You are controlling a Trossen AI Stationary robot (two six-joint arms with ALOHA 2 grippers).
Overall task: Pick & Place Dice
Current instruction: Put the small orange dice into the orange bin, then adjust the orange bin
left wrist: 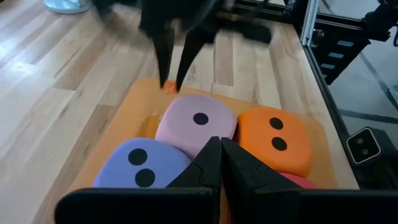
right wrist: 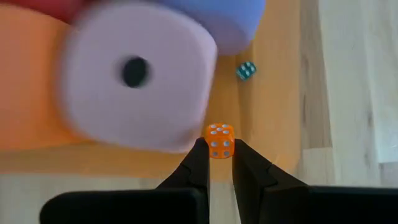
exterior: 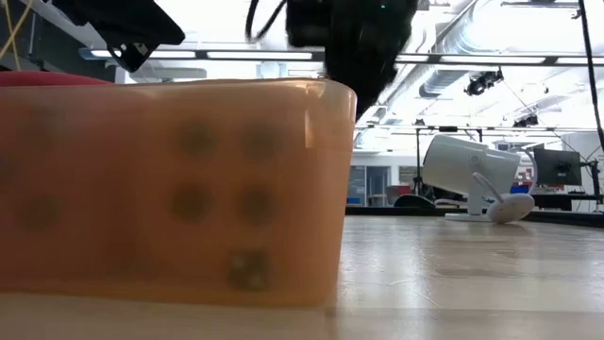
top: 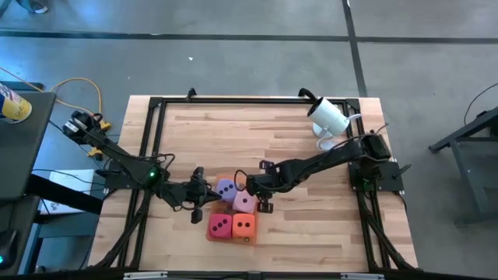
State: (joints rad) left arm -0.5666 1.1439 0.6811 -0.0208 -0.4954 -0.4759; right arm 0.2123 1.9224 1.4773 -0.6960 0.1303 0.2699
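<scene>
Fingertips of your right gripper (right wrist: 219,151) are nearly closed on a tiny hard orange die with white pips (right wrist: 219,140), pinching it by two opposite faces. The pinch sits at the edge of the translucent orange rectangular box (right wrist: 273,93), just beside the big soft pink cube die (right wrist: 137,74) and touching the box or barely clear of it; you cannot tell which.

In the overhead view this is the lower middle of the frame. The four soft dice cluster there in the box: purple (top: 226,189) and pink (top: 244,203) above, red (top: 219,226) and orange (top: 244,226) below. Your right gripper (top: 264,204) is just to the right of the pink one. A tiny teal die (right wrist: 245,70) lies loose in the box near the purple cube, beyond the held die, so the right arm is nearer to it.

Your left gripper (left wrist: 219,146) is fully closed and empty, hovering just left of the cluster above the purple cube. The box is the only thing bearing dice.
</scene>
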